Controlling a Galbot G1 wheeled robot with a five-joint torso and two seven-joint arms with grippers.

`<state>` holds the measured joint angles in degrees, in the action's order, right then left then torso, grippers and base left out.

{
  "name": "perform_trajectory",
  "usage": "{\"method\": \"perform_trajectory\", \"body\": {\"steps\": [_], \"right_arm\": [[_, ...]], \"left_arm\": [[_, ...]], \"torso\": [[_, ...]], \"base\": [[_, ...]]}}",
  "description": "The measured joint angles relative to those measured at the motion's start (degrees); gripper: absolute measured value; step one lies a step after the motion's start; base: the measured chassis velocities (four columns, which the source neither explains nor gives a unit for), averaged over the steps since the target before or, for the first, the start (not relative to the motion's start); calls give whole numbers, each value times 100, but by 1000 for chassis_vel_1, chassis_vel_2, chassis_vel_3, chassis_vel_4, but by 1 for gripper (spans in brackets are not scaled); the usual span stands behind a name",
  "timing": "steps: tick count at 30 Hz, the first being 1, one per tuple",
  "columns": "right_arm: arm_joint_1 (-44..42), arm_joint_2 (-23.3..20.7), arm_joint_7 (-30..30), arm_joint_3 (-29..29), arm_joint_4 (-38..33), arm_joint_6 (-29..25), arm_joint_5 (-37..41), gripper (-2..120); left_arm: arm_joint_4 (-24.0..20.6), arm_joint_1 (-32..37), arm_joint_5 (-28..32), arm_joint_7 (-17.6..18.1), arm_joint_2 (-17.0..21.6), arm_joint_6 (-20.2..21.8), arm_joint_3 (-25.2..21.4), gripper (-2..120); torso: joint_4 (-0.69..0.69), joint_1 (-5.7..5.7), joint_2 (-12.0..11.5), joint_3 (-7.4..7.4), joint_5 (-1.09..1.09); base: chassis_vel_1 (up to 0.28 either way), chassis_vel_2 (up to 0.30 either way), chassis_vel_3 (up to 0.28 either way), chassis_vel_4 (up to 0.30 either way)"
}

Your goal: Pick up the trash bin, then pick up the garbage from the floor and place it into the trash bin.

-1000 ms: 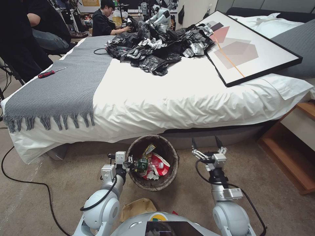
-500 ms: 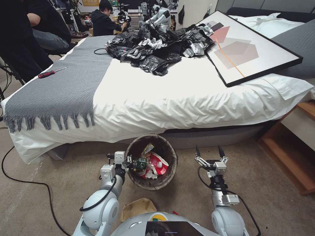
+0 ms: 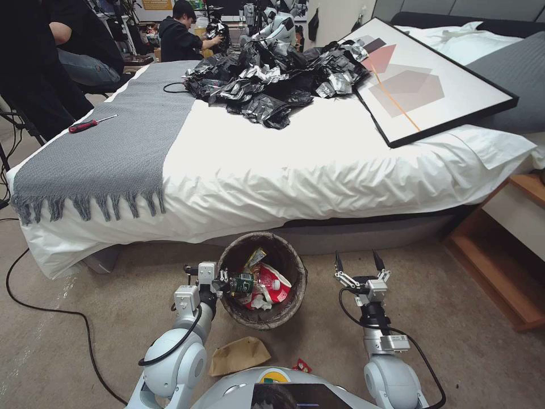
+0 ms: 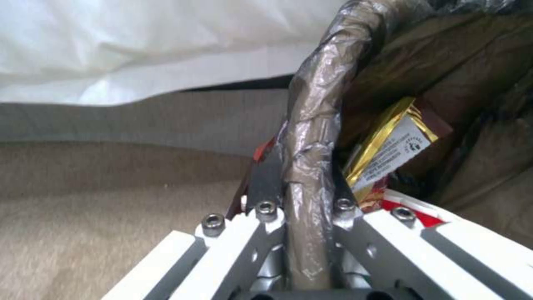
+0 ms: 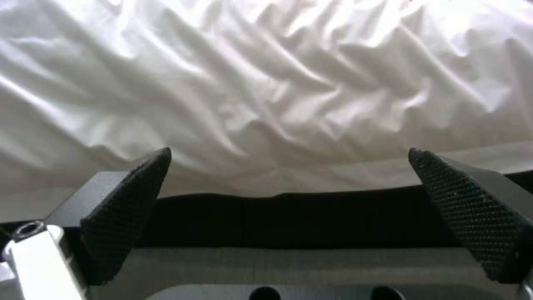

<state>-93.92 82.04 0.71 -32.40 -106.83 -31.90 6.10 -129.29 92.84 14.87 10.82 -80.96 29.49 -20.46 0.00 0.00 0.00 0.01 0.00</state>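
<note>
Nearest the robot's base, on the carpet on the near side of the trash bin (image 3: 263, 281), lie the two pieces of garbage not yet collected: a brown paper bag (image 3: 237, 355) and, just beside it toward the robot's right, a small red wrapper (image 3: 301, 366). The bag lies flat, its long axis running roughly left to right across the robot's front. It sits between the two arms, somewhat closer to the left arm, but that arm is occupied, so the free right arm looks the likelier one to reach it, and it would have to draw back toward the base to do so.

The left tool (image 3: 222, 280) is clamped narrow on the bin's near-left rim; in the left wrist view the bag-wrapped rim (image 4: 311, 137) runs straight between its jaws. The bin stands upright, mouth up, and holds a red-and-white cup (image 3: 273, 282), a yellow wrapper (image 4: 389, 150) and other scraps. To the bin's right, apart from it, the right tool (image 3: 357, 266) hovers with fingers (image 5: 125, 208) spread wide and empty, pointing at the bed (image 3: 318, 170) beyond.
</note>
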Motion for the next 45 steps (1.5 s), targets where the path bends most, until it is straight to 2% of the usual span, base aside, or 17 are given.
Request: {"method": "perform_trajectory", "body": {"steps": [14, 45], "right_arm": [[92, 6, 85, -10, 37, -95, -14, 100], [288, -19, 9, -88, 75, -158, -340, 100]], "left_arm": [[0, -3, 16, -3, 3, -1, -5, 0], [-30, -29, 269, 43, 13, -66, -14, 0]], "torso": [[0, -1, 0, -2, 0], [0, 0, 0, 0, 0]], "base": [[157, -159, -171, 161], [-5, 5, 9, -8]]}}
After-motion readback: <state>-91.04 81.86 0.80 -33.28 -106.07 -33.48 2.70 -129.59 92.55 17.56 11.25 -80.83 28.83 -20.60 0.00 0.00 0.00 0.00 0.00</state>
